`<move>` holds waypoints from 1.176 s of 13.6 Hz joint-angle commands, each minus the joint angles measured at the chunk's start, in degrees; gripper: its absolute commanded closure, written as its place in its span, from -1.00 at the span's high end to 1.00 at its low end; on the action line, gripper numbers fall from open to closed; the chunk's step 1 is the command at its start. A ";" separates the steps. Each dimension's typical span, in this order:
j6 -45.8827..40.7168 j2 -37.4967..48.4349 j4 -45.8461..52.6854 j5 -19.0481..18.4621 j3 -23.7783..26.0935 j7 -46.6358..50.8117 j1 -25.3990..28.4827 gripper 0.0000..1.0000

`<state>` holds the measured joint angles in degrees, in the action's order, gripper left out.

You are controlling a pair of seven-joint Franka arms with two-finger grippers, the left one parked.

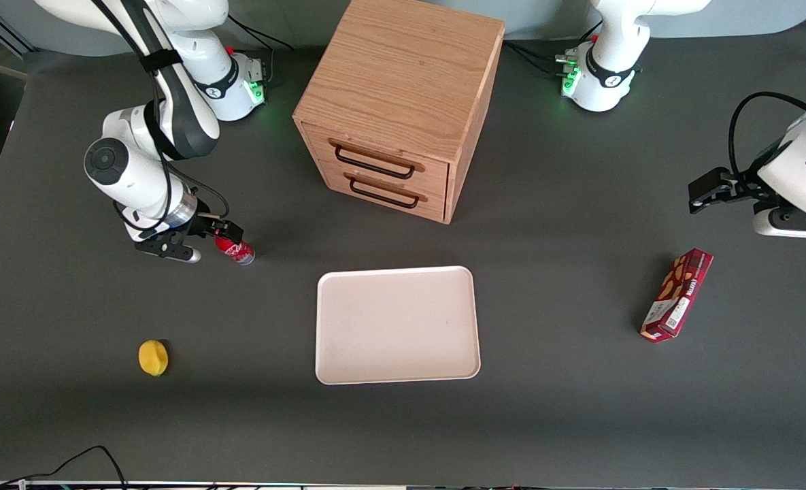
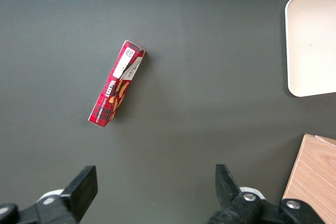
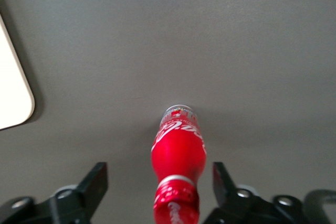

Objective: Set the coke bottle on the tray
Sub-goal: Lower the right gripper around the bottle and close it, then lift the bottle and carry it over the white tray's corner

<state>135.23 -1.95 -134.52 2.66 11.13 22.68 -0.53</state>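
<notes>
While both fingers (image 3: 92, 184) stand wide with the cap end of the coke bottle (image 3: 178, 166) between them, untouched, the gripper (image 3: 160, 182) would do well to centre on the neck and close gently so the bottle does not roll or tip. It is on the table near the working arm's end, well apart from the tray (image 1: 397, 324), which lies in front of the drawer cabinet (image 1: 397, 102).

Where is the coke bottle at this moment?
The coke bottle stands on the table toward the working arm's end, between the open fingers of the gripper, apart from the tray.
</notes>
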 commanded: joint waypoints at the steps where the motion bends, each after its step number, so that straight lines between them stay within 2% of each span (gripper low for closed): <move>1: -1.37 2.57 -1.00 -0.02 0.21 0.71 0.18 -0.87; 2: -1.37 2.57 -1.00 -0.46 0.21 0.70 0.18 -1.00; 5: -1.63 3.01 -0.74 -1.43 0.21 0.70 0.18 -1.00; 8: -11.78 5.46 5.38 -2.48 0.21 0.53 0.18 -1.00; 11: -29.09 4.42 21.00 -6.17 -0.06 0.18 0.09 -1.00; 13: -36.76 1.27 32.42 -6.35 -0.06 -1.40 0.09 -1.00; 16: -52.74 -11.01 58.06 -5.92 0.21 0.17 1.49 -1.00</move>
<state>92.41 -0.86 -96.34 -2.63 11.28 22.25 -0.50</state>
